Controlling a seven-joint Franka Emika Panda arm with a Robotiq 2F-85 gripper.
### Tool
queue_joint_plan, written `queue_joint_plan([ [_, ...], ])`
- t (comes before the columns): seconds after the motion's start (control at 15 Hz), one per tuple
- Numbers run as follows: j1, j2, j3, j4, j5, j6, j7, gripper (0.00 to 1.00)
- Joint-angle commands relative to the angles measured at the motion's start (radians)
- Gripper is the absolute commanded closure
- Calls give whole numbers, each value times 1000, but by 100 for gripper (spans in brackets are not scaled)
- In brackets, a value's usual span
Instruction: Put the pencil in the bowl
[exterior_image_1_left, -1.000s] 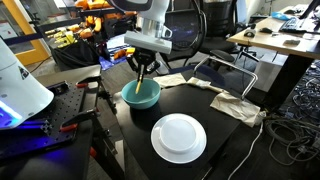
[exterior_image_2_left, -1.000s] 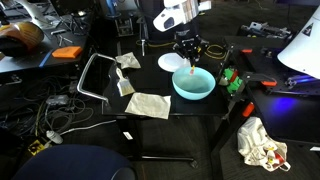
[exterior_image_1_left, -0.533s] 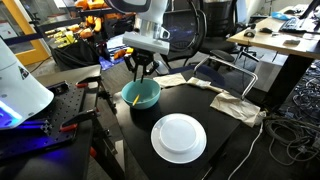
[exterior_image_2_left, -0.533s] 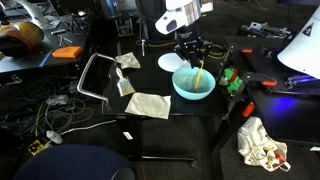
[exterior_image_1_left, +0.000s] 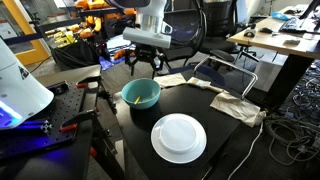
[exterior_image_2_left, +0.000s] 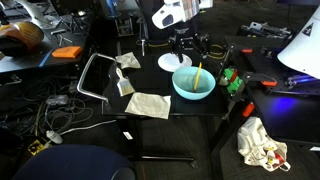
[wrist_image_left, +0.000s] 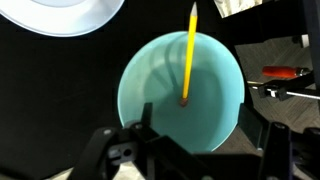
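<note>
Hovering with the claw (wrist_image_left: 205, 140) open and empty, directly above the bowl (wrist_image_left: 150, 80), pencil (wrist_image_left: 188, 55) already leaning inside below, seemingly leaving only retreating.

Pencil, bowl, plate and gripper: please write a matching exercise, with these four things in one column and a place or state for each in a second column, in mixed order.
Column one:
1. pencil
2. bowl
3. plate
4. gripper

Column two:
A. open, above the bowl
B. leaning inside the bowl, one end past the rim
C. flat and white, beside the bowl
D. teal, holds the pencil

Pairs: 1-B, 2-D, 3-C, 4-A.
</note>
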Motion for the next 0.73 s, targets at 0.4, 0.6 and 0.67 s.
queue_joint_plan([
  [0.4,-9,-93,-40,-29,-106,88,77,0],
  [0.6,-10,-62,-31,1,-85,59,66,0],
  [0.67,-10,-62,-31,1,-85,59,66,0],
])
